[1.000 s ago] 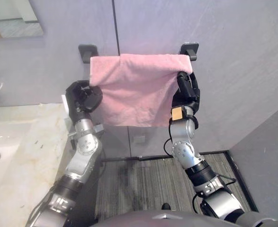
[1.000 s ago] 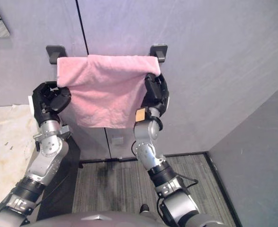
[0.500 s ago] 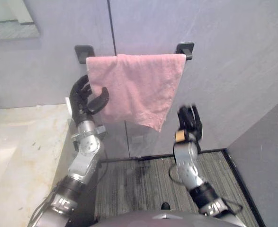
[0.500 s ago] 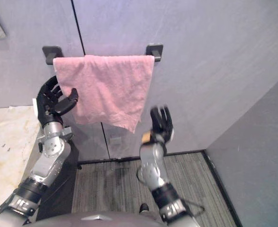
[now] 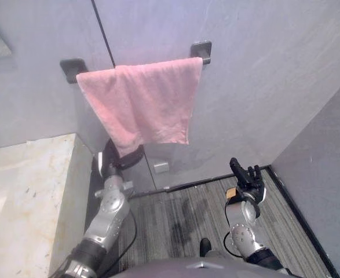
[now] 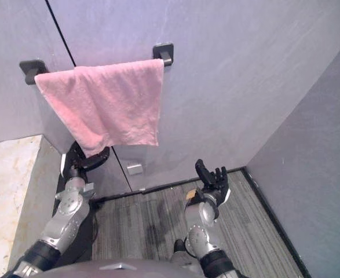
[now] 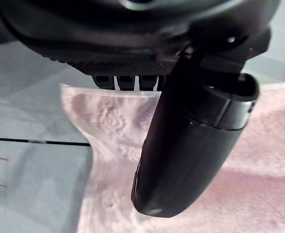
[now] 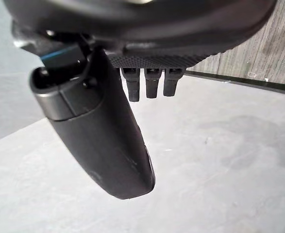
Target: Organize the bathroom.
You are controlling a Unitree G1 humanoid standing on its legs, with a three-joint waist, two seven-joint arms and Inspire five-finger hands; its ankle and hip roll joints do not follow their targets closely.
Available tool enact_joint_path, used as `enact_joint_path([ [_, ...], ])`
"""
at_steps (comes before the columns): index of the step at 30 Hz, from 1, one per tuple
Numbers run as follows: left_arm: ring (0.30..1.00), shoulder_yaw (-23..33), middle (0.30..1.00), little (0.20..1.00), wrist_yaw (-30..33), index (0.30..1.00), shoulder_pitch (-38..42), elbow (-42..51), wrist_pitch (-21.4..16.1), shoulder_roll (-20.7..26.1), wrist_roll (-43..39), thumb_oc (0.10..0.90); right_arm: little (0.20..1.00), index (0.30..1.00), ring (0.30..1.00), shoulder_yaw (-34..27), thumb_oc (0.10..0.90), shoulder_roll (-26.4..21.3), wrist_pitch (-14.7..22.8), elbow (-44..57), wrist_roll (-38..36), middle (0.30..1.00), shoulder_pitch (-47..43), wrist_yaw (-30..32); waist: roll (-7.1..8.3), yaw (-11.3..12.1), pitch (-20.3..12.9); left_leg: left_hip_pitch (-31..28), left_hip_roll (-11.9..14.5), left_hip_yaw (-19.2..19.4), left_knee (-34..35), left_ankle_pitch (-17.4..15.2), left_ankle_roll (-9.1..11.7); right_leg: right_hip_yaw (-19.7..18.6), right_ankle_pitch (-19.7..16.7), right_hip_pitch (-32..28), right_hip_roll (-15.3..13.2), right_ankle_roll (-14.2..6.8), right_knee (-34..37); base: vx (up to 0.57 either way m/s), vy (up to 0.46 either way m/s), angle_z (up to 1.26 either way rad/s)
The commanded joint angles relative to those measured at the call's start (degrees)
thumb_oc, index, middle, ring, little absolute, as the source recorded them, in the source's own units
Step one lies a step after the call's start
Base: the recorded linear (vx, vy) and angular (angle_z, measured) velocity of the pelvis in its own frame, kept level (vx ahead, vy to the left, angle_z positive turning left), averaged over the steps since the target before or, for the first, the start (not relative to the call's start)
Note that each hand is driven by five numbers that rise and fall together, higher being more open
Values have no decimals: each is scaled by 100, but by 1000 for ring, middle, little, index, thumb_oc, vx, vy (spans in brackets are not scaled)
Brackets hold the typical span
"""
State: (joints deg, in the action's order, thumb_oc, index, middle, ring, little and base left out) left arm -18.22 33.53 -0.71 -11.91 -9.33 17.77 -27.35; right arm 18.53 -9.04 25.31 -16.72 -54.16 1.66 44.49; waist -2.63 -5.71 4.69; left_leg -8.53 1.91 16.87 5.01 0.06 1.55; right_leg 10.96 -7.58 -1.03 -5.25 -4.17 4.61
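On the far wall, in the left eye view, a pink towel (image 5: 141, 104) hung draped over a dark towel bar (image 5: 202, 51), spread along most of its length with the lower edge sagging to a point toward the left. Below that hanging point the left hand (image 5: 120, 163) was raised beside the pale stone counter (image 5: 30, 185), its fingers loosely spread and curved, holding nothing, just under the cloth. Lower on the right, the right hand (image 5: 248, 177) stood above the striped grey floor mat (image 5: 175, 214), fingers straight and pointing upward, empty, well apart from the towel. From the right eye view the same layout appeared, the towel (image 6: 103, 103) on the bar, the left hand (image 6: 83, 162) beneath its low corner, the right hand (image 6: 213, 182) open over the mat. Through the left wrist view the thumb (image 7: 191, 145) stuck out relaxed before the pink cloth (image 7: 113, 136). Through the right wrist view the thumb (image 8: 98, 141) and short straight fingers (image 8: 152, 82) faced the bare grey wall (image 8: 220, 160).
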Motion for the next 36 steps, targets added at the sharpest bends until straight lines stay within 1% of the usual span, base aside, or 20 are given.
enact_joint_path([
  [1,900,114,900,900,100,900,431,-59,-34,138,33,800,900,900,900,-243,800,51,133,166,636,900,-453,-196,-18,68,200,87,-235,-37,-1,-104,-242,406,950,-383,175,-221,-322,-64,-11,1],
  [4,900,98,900,900,49,900,211,-368,120,71,115,800,900,900,900,-303,800,43,15,-40,641,900,-377,-216,12,87,238,102,-236,-55,-1,-110,-239,428,946,-375,170,-228,-322,-88,-14,2],
  [7,900,78,900,900,-315,900,2,-717,203,10,75,800,900,900,900,-380,800,36,-31,-191,722,900,-262,-208,37,81,272,123,-230,-56,-1,-106,-234,443,931,-350,167,-244,-328,-84,-7,5],
  [9,900,-18,900,900,-774,900,-131,-937,34,-34,26,800,900,900,900,-427,800,17,-111,-296,780,900,-174,-339,46,54,313,125,-235,-43,-1,-118,-245,421,906,-336,170,-260,-315,-89,0,2],
  [11,900,-82,900,900,-946,900,-169,-1109,33,-69,-141,800,900,900,900,-416,800,-10,-128,-371,841,900,-154,-420,46,39,320,126,-241,-38,-1,-124,-250,403,888,-331,171,-271,-296,-58,9,0],
  [12,900,-123,900,900,-1042,900,-160,-1310,-46,-92,-169,800,900,900,900,-389,800,-26,-139,-453,802,900,-154,-500,51,26,322,128,-243,-39,-1,-127,-242,395,866,-333,173,-284,-267,-63,19,-1],
  [15,900,-154,900,900,-1346,900,-103,-1613,-76,-109,-85,800,900,900,900,-369,800,-46,-233,-578,882,900,-166,-621,53,1,316,141,-256,-26,-1,-127,-227,387,814,-333,172,-298,-193,-55,26,-2],
  [17,900,-246,900,900,-1768,900,-87,-1909,108,-154,-243,800,900,900,900,-339,800,-99,-376,-746,1144,900,-207,-626,46,-9,307,167,-265,-17,-1,-112,-208,380,752,-313,165,-323,-135,-63,32,-2],
  [19,900,-284,900,900,-1992,900,-84,-2045,242,-151,-258,800,900,900,900,-324,800,-138,-463,-851,1229,900,-219,-645,43,-14,302,178,-265,-6,-1,-105,-199,381,733,-300,159,-339,-125,-59,31,-2],
  [20,900,-328,900,900,-2261,900,-98,-2298,458,-176,-265,800,900,900,900,-312,800,-182,-551,-1032,1369,900,-243,-624,34,-21,301,198,-270,-1,-1,-95,-195,386,718,-282,153,-354,-122,-80,42,-3],
  [21,900,-339,900,900,-2377,900,-105,-2435,553,-190,-230,800,900,900,900,-300,800,-204,-618,-1122,1452,900,-247,-610,32,-24,305,210,-274,-3,-1,-94,-194,388,717,-268,150,-360,-130,-79,42,-3],
  [23,900,-360,900,900,-2454,900,-87,-2719,688,-231,-140,800,900,900,900,-300,800,-231,-707,-1316,1475,900,-269,-615,31,-35,302,224,-280,-4,-1,-94,-199,387,715,-257,143,-372,-136,-54,35,-2],
  [24,900,-367,900,900,-2462,900,-75,-3040,819,-261,-92,800,900,900,900,-325,800,-239,-812,-1563,1307,900,-291,-705,27,-40,300,240,-287,-17,-1,-95,-202,383,724,-248,136,-388,-161,-53,47,-2],
  [25,900,-339,900,900,-2530,900,-71,-3279,850,-290,-88,800,900,900,900,-366,800,-231,-844,-1738,1227,900,-300,-723,28,-44,298,251,-293,-29,-1,-94,-206,378,732,-245,132,-397,-179,-52,57,-2],
  [26,900,-299,900,900,-2694,900,-61,-3626,877,-337,-105,800,900,900,900,-454,800,-229,-892,-2021,1250,900,-289,-821,31,-52,303,269,-292,-43,-1,-95,-214,370,751,-224,124,-409,-235,-42,47,-1],
  [30,900,-230,900,900,-2850,900,-58,-4210,1139,-409,62,800,900,900,900,-580,800,-275,-1068,-2523,1316,900,-298,-1143,61,-38,328,313,-246,-43,-1,-68,-196,476,731,-182,80,-461,-270,-48,10,-1],
  [31,900,-227,900,900,-2939,900,-71,-4411,1074,-397,269,800,900,900,900,-589,800,-313,-1213,-2671,1599,900,-312,-1242,75,-39,354,338,-211,-48,-1,-46,-179,489,750,-157,88,-461,-304,-113,-33,-4],
  [34,900,-166,900,900,-3001,900,-57,-4737,1119,-378,-17,800,900,900,900,-554,800,-360,-1392,-2946,1837,900,-308,-1453,25,-87,370,429,-154,-177,-1,7,-206,224,983,-75,194,-392,-634,-170,-75,-6],
  [35,900,-58,900,900,-3045,900,13,-4914,1124,-356,-51,800,900,900,900,-597,800,-334,-1433,-3169,1672,900,-329,-1637,-36,-81,373,482,-87,-213,-1,36,-233,216,1252,50,195,-370,-1188,-178,-81,-8],
  [36,900,-28,900,900,-3058,900,46,-4982,1115,-346,-85,800,900,900,900,-626,800,-319,-1419,-3263,1632,900,-336,-1709,-63,-80,376,498,-57,-226,-1,44,-245,206,1317,127,184,-378,-1433,-275,-135,-19],
])
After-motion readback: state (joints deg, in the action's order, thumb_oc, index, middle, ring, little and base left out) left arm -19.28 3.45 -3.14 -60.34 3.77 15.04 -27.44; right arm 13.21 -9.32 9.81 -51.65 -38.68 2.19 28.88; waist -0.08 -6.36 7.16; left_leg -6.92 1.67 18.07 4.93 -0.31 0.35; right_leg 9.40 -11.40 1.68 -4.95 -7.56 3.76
